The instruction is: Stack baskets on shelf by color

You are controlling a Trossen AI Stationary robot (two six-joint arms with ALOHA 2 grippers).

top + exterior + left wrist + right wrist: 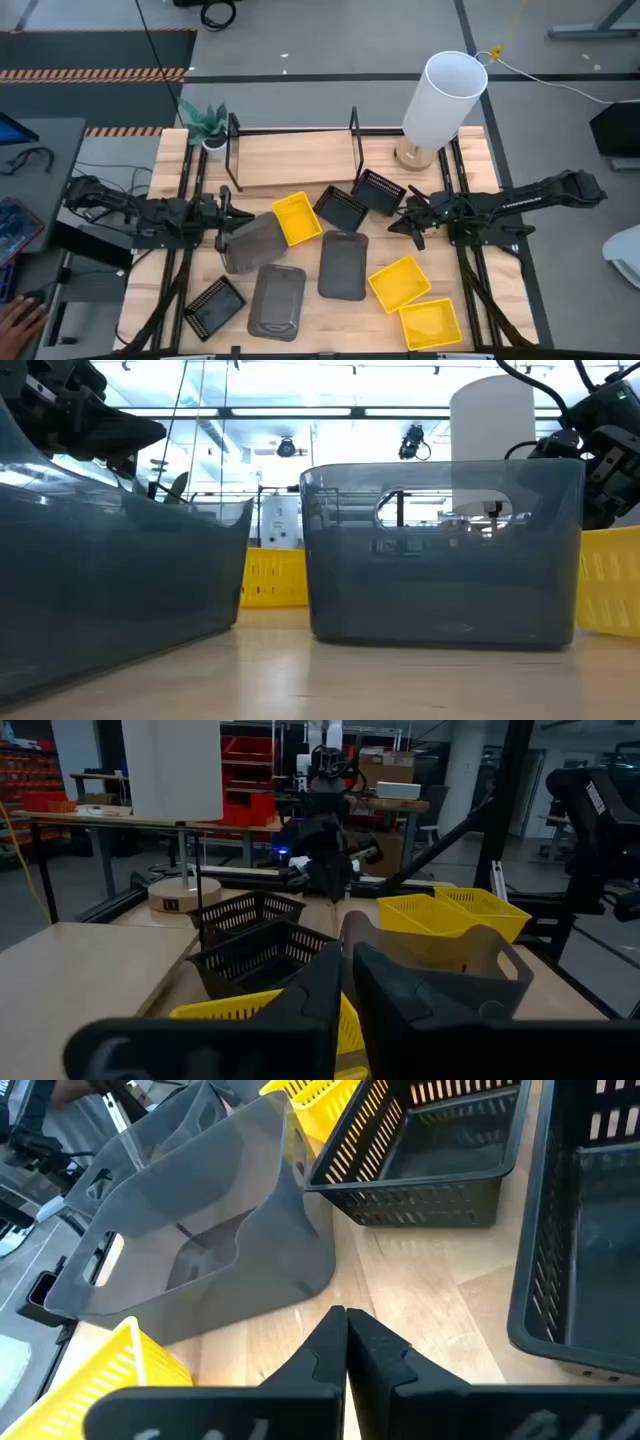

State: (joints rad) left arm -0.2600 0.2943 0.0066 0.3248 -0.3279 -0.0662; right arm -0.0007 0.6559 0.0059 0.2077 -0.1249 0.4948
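Observation:
My left gripper (228,221) (345,988) is shut above a solid grey basket (252,244) (100,580) near the table's middle left. Beside that basket stands a yellow basket (297,218), then two black mesh baskets (341,208) (378,190). Two more grey baskets (278,300) (343,264), two yellow ones (399,282) (430,323) and a black mesh one (214,306) sit flat on the near half of the table. The shelf (293,160) stands bare at the far edge. My right gripper (408,228) (347,1325) is shut, hovering by the mesh baskets and touching nothing. My left gripper holds nothing. The fingers come roughly level from the table's left. The basket below sits on the tabletop.
A tall white lamp (445,98) stands at the far right corner beside the shelf, and a small potted plant (207,125) at the shelf's left end. A person's hand (20,320) shows off the table's near left. Bare wood lies between the shelf and the baskets.

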